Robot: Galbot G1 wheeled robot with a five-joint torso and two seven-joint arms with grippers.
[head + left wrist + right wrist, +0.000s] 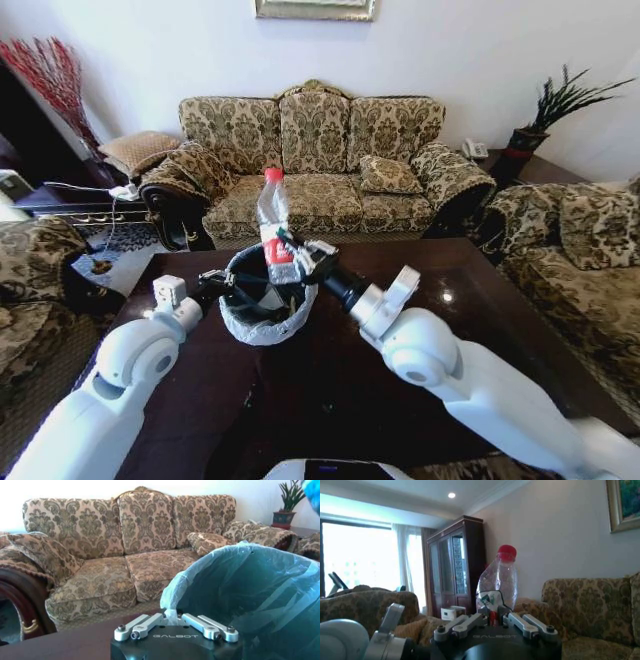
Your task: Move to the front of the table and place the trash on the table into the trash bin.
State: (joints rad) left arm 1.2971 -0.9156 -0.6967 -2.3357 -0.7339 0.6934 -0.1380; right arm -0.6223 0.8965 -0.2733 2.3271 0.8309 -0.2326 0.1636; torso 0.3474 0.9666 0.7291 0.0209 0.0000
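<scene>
On the dark worktop (470,330) before a patterned sofa (320,160), the bag-lined trash bin (262,318) stands between both arms, the left claw (228,288) pinched shut on its bag rim. The left wrist view shows that grip close up, fingers (145,624) closed on the pale liner. Above the bin, the right claw (292,252) clamps an upright clear bottle (272,222); its wrist view shows the red cap and label.

Patterned three-seat sofa (315,160) against back wall, loose cushion (388,175) on its right seat. Potted plant (550,110) on side table (right corner). Red dried branches (50,75) far left. Dark wood cabinet (455,570) by window.
</scene>
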